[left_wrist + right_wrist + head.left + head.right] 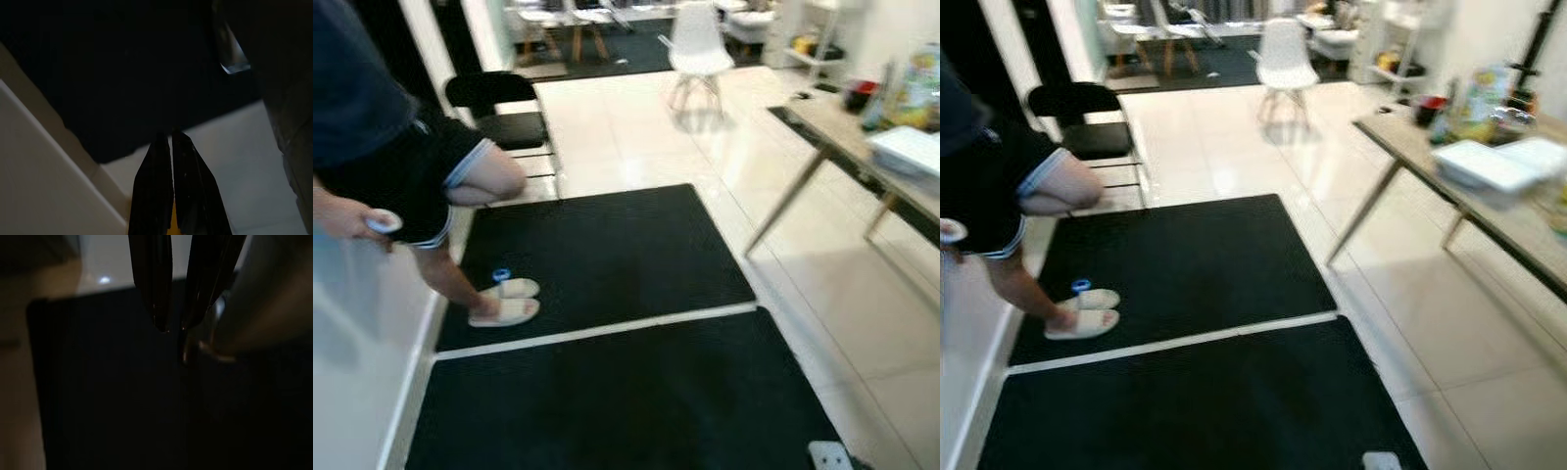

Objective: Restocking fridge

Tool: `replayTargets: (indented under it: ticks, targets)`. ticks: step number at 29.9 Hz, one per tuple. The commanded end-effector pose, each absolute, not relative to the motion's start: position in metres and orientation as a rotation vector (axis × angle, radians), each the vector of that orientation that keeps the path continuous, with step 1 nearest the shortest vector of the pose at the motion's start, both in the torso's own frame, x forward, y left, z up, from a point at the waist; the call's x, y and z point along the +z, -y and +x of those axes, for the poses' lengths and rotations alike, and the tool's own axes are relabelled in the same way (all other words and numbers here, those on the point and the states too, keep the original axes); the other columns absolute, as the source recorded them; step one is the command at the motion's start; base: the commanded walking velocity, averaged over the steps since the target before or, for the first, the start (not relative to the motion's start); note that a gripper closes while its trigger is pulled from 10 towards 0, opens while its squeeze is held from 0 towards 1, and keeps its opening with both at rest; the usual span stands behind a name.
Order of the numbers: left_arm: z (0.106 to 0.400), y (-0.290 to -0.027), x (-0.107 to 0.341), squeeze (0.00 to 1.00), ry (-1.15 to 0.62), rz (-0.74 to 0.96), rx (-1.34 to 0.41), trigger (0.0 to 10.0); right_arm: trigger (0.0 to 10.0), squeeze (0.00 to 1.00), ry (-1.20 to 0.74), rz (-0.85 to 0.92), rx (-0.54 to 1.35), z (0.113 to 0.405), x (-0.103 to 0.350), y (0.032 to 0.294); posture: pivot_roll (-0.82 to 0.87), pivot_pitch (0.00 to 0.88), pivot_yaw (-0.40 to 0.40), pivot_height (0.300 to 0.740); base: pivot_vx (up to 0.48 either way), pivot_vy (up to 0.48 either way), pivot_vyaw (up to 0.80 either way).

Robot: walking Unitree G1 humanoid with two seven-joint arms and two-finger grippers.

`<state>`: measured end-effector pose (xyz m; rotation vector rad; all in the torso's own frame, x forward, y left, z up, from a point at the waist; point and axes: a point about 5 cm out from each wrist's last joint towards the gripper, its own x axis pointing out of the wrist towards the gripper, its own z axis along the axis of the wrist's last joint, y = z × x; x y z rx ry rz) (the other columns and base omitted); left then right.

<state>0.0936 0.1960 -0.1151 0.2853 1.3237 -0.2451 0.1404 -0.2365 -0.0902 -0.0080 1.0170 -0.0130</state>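
fridge: no fridge is showing in these pictures, so i cannot say where it is standing; the restocking is looking not yet begun.
groceries: bottles and packets [1474, 103] are crowding the far end of the wooden table [1410, 137] at the upper right of the frame, with white containers [1484, 164] lying nearer along it.
floor: two black mats [607, 255] are covering the middle and bottom of the frame, with pale tile running between them.
person: a person [401, 166] in dark shorts is standing at the left edge, one foot in a pale slipper [506, 301] on the upper mat, one hand [352, 217] holding a small white thing.
chairs: a black chair [499, 108] is sitting at upper left, a white chair [695, 44] at upper centre.
left gripper [171, 139]: hanging over the mat's edge, its fingers pressed together, carrying nothing.
right gripper [177, 325]: hanging over the dark mat, its fingers slightly apart, pinching nothing.
risk, person: the person is standing close at left, so turning or stepping that way is likely to bump them.
risk, footing: the mat seams may be catching a foot while walking.
risk, view: the head pictures are blurring, so judging the table edge and picking from it may be going wrong.
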Motion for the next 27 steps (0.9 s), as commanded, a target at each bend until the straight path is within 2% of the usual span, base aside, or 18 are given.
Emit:
replayTargets:
  ticks: [1, 9, 27]
  targets:
    - [0.0996, -0.1862, -0.1147, 0.0, -1.295, 0.255, -0.268, 10.0, 10.0, 0.0, -1.047, -0.002, -0.004, 0.1328, -0.0941, 0.2322, -0.09, 0.0, 0.001, 0.74, 0.382, 0.0, -0.8]
    - [0.0997, -0.1865, -0.1146, 0.0, -1.294, 0.253, -0.269, 10.0, 10.0, 0.0, -1.043, -0.001, -0.01, 0.134, -0.0937, 0.2327, -0.09, 0.0, 0.002, 0.74, 0.384, 0.0, -0.76]
    - [0.0994, -0.1866, -0.1147, 0.0, -1.291, 0.269, -0.277, 10.0, 10.0, 0.0, -1.041, -0.013, -0.012, 0.1357, -0.0935, 0.2313, -0.08, 0.0, 0.006, 0.74, 0.384, 0.0, 0.0]
